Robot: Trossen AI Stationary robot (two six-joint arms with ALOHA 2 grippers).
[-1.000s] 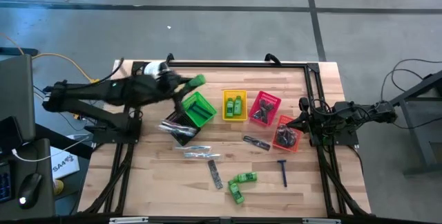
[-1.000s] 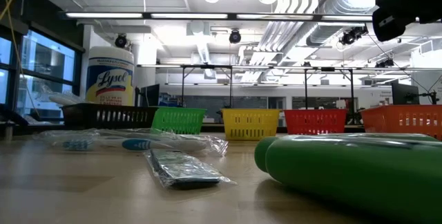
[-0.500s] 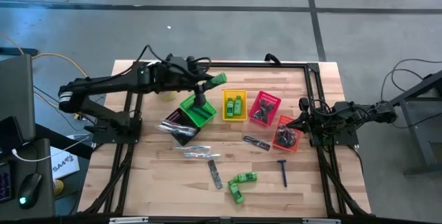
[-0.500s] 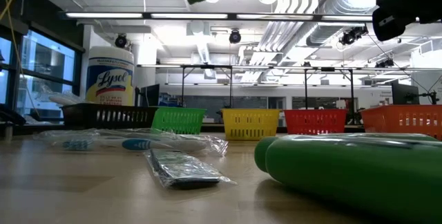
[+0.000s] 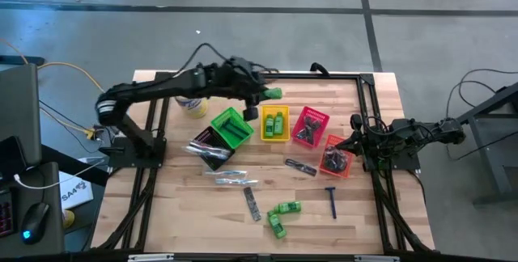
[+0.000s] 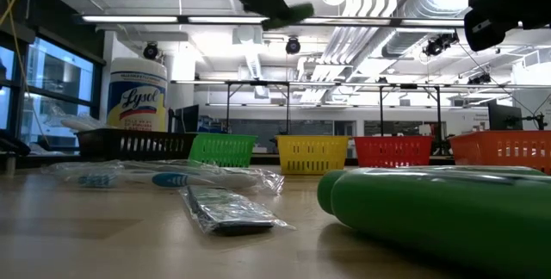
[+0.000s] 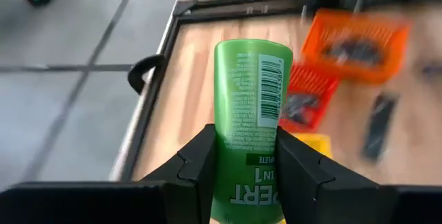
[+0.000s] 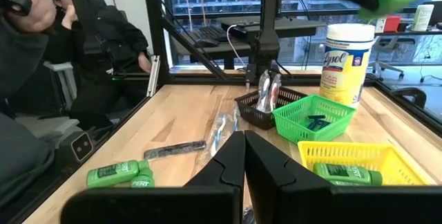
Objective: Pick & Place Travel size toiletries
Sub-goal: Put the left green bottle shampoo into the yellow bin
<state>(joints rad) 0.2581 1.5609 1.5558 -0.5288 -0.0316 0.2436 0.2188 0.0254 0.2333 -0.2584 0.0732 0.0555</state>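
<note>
Left wrist view shows the left gripper (image 7: pixel 245 158) pinching a green mini bottle (image 7: pixel 250 106); the high view places it aloft at 12 o'clock of the yellow basket (image 5: pixel 275 123), which holds two green bottles. Right gripper (image 8: pixel 244 156), fingers pressed together, waits by the orange basket (image 5: pixel 337 156) of seemingly dark packets.

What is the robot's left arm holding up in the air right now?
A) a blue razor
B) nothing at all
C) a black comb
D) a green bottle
D: the left gripper has its jaws shut on a green bottle, held above the table near the yellow basket.
</note>
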